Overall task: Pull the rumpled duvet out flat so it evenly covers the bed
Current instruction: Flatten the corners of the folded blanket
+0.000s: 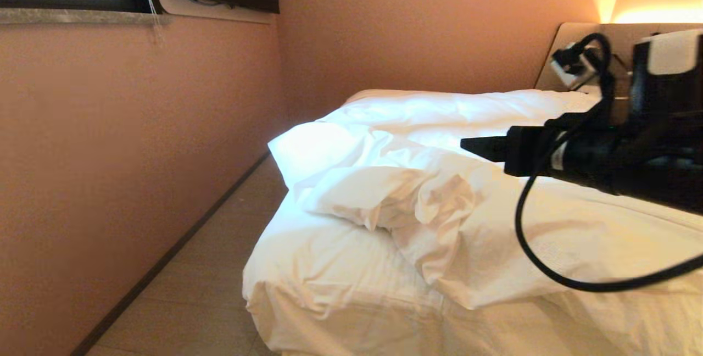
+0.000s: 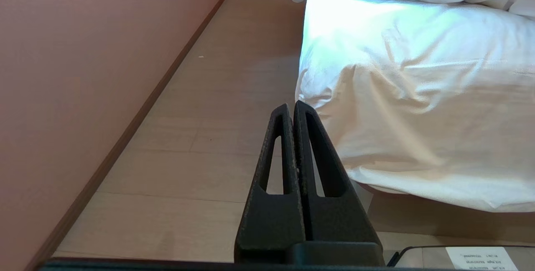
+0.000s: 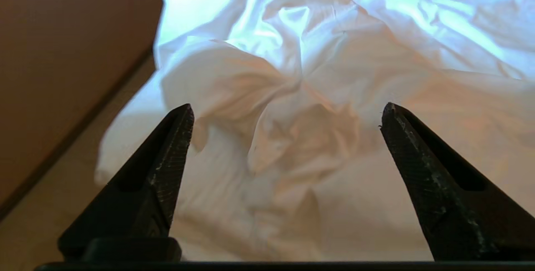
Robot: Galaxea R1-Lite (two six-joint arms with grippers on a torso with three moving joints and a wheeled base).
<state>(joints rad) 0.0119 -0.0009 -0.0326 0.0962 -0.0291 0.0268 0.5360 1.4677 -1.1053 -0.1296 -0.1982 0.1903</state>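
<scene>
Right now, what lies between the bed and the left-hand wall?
Bare tan floor runs between the bed and the wall; the head and left wrist views show it.

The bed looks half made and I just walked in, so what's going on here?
A robot is straightening the bed. The duvet lies bunched in a rumpled heap near the foot corner, not yet spread flat. The right end effector hangs above that heap with its fingers wide open, holding nothing. The left end effector is shut and parked low beside the bed, over the floor.
</scene>
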